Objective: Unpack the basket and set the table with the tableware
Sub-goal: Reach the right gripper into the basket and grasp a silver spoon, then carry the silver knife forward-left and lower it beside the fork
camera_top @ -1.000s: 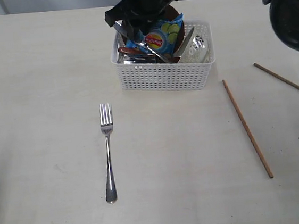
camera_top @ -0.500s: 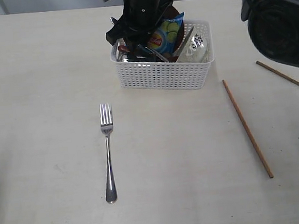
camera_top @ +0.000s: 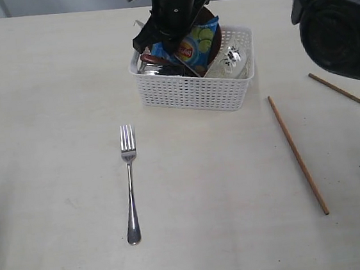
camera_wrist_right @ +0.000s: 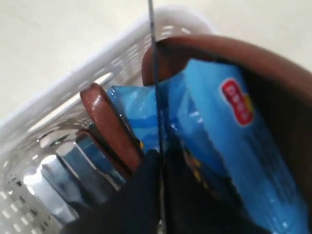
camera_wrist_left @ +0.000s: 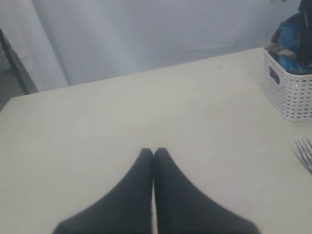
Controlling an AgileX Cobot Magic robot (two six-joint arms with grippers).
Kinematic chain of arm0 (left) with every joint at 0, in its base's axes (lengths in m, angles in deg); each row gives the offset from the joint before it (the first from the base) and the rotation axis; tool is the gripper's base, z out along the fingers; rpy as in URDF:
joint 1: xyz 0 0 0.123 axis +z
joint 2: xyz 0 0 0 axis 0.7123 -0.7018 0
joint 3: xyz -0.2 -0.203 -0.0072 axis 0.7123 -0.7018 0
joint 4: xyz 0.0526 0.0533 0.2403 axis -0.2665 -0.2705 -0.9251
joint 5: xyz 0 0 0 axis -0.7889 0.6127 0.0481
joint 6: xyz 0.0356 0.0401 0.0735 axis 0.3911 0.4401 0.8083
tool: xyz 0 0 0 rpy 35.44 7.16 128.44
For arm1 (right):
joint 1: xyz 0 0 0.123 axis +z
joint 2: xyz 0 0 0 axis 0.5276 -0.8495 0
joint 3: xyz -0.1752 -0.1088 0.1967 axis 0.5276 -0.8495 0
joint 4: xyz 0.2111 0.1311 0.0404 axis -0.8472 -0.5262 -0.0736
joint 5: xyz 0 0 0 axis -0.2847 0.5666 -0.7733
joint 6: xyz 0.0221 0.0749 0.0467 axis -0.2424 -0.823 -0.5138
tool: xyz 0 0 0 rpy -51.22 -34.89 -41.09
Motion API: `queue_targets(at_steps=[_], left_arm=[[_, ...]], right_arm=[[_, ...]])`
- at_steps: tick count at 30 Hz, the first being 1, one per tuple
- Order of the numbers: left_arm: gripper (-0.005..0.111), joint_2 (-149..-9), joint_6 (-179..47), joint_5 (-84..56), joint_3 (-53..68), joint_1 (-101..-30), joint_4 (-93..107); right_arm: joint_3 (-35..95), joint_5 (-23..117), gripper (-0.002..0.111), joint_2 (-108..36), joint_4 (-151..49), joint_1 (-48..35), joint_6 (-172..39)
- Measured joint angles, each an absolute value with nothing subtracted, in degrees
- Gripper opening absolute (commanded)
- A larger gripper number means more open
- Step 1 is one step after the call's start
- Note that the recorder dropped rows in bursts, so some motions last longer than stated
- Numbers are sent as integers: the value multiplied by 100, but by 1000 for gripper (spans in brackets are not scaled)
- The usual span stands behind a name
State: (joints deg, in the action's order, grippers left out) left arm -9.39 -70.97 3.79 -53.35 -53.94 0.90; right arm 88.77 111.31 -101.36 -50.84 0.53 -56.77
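The white basket (camera_top: 192, 95) stands at the back of the table (camera_top: 46, 91). It holds a blue chips bag (camera_top: 195, 43), a brown plate (camera_wrist_right: 273, 63), a wooden spoon (camera_wrist_right: 109, 126), a steel cup (camera_wrist_right: 68, 170) and a pale bowl (camera_top: 230, 64). My right gripper (camera_top: 168, 38) reaches down into the basket and is shut on the knife (camera_wrist_right: 152, 73), a thin steel blade seen edge-on between its jaws. The fork (camera_top: 130, 179) lies on the table in front of the basket. Two chopsticks (camera_top: 298, 155) (camera_top: 347, 97) lie to the right. My left gripper (camera_wrist_left: 153, 152) hovers shut over bare table, holding nothing.
The right arm's dark body (camera_top: 339, 21) fills the top right corner of the exterior view. The basket's side (camera_wrist_left: 292, 97) and the fork's tines (camera_wrist_left: 304, 151) show at the edge of the left wrist view. A pale wall lies behind the table's far edge.
My right gripper has gone down into the basket and closed on the knife. The basket has shifted a little to the left. The fork and chopsticks have not moved.
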Motion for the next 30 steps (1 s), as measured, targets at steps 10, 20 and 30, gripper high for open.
queue_targets(at_steps=[10,20,30], left_arm=[[0,-939,-7097,379,-5335,-5394,90],[0,-939,-7097,379,-5335,-5394,90],[0,-939,-7097,379,-5335,-5394,90]], right_arm=[[8866,11080,-1,-9536,-5225,163,-5663],[8866,10930,-1,-8905,-5738,179,-5706],[8866,11297,-1,-8330,-6986,189,-6007]])
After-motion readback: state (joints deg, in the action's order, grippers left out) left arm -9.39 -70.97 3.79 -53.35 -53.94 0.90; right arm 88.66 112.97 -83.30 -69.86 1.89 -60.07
